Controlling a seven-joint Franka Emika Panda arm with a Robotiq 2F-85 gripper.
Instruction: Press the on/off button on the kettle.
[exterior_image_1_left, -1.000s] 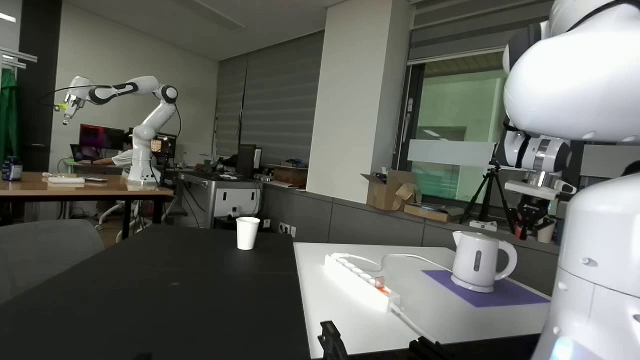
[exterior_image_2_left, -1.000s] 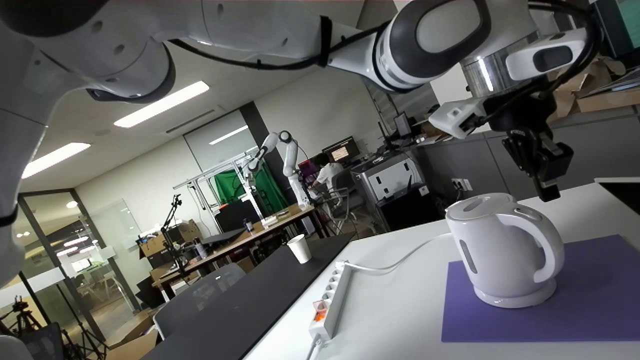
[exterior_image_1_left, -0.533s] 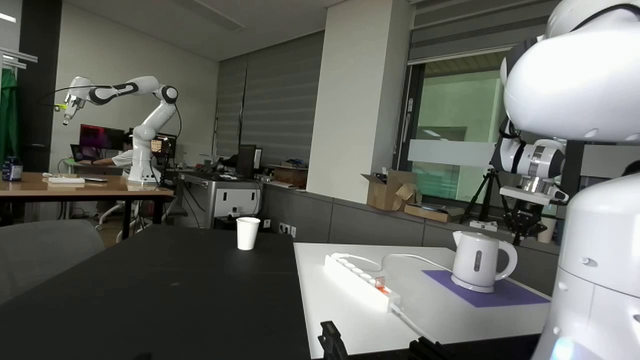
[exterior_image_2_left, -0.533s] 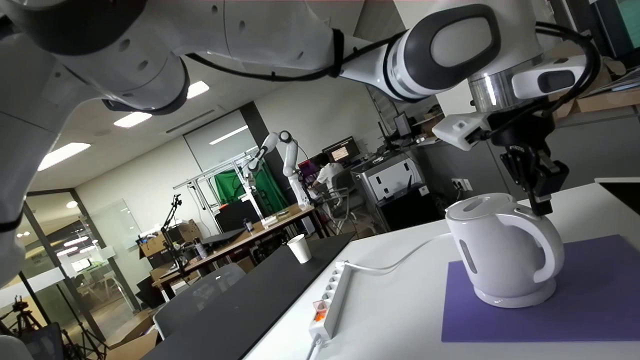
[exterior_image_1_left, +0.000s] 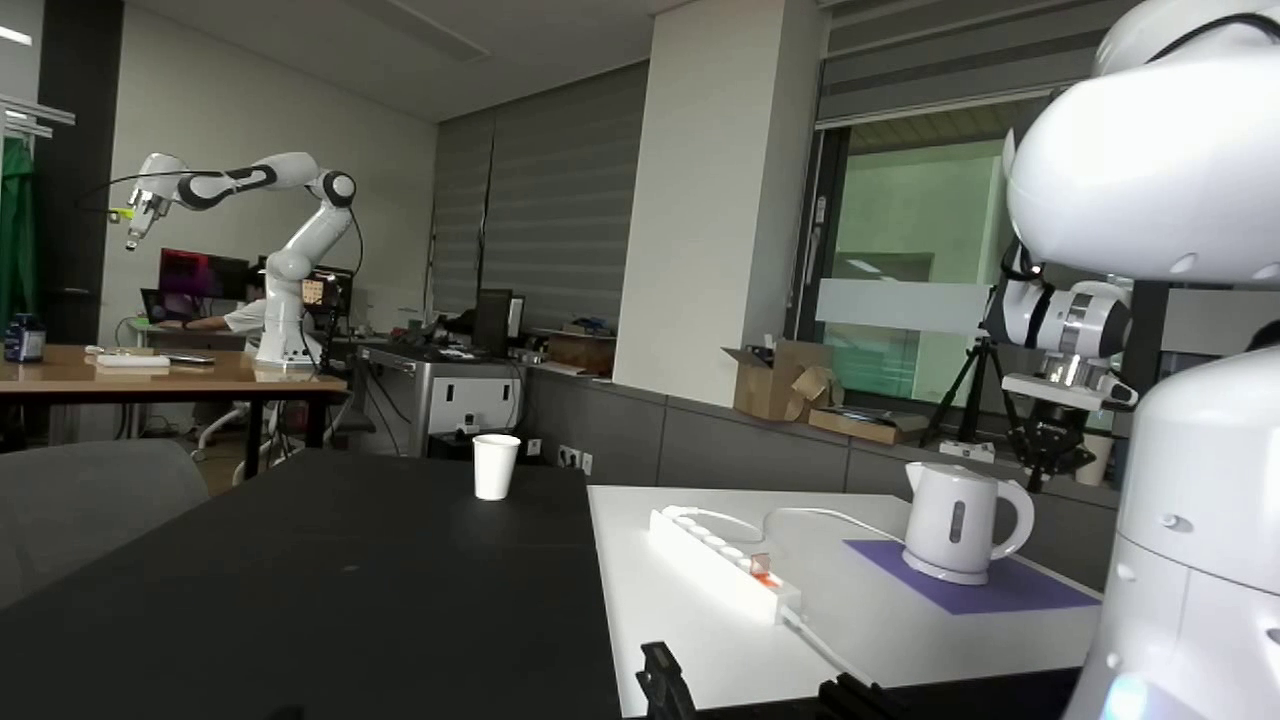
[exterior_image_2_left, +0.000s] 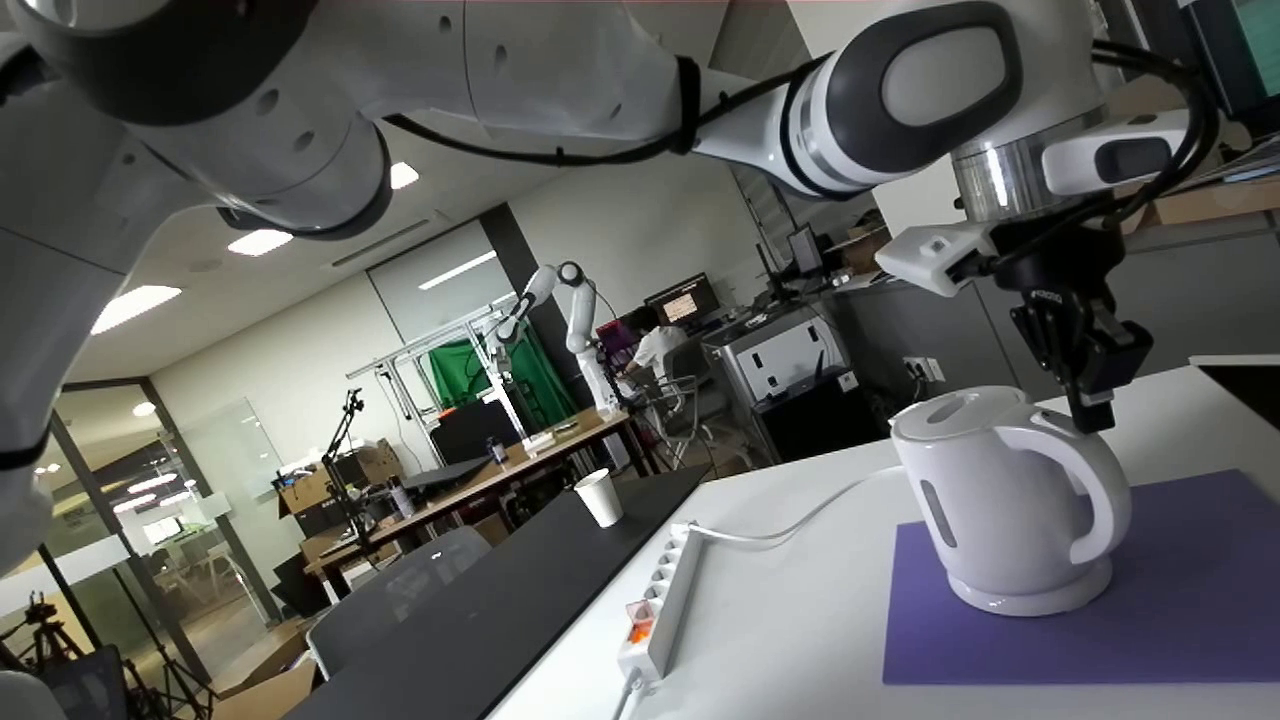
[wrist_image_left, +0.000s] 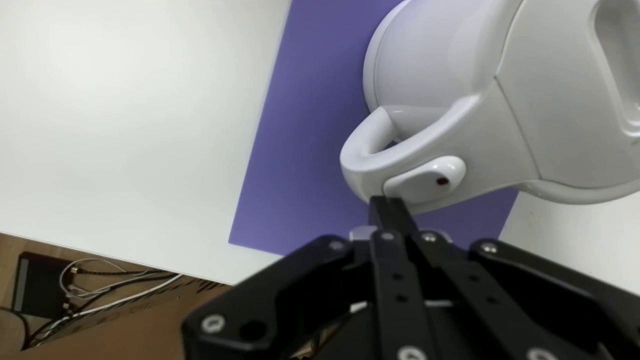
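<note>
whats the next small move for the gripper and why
Probably a short, gentle press down with the gripper: in the wrist view it is shut, and its tip appears right at the end of the switch farther from the red dot, on the handle of the kettle. Whether they touch cannot be told, so going slowly seems wise.

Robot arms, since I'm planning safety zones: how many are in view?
2: the near arm, with its gripper by the kettle, and a farther arm on the wooden table. Both exterior views show both; others may be hidden.
</note>
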